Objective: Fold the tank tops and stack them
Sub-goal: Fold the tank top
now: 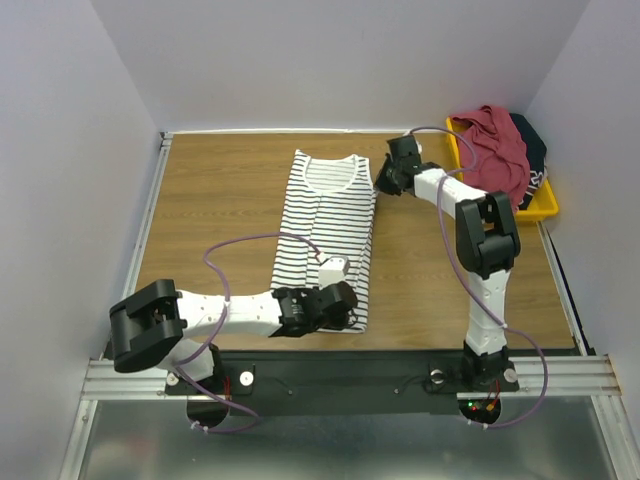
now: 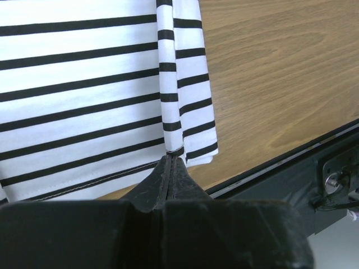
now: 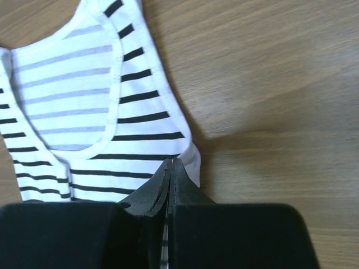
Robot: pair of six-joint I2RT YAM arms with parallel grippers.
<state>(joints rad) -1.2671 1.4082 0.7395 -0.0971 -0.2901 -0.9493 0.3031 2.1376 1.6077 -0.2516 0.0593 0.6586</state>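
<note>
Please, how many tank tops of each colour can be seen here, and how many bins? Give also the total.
white tank top with black stripes: 1
maroon-red tank top: 1
dark navy or black tank top: 1
yellow bin: 1
Total: 4

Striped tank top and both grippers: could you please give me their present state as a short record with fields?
striped tank top: flat on the table, folded lengthwise, neckline at the far end
left gripper: shut on the near hem, at its right corner
right gripper: shut on the right side edge at the armpit
maroon tank top: bunched in the yellow bin
dark tank top: in the same bin, partly covered by the maroon one
stack: not yet begun
</note>
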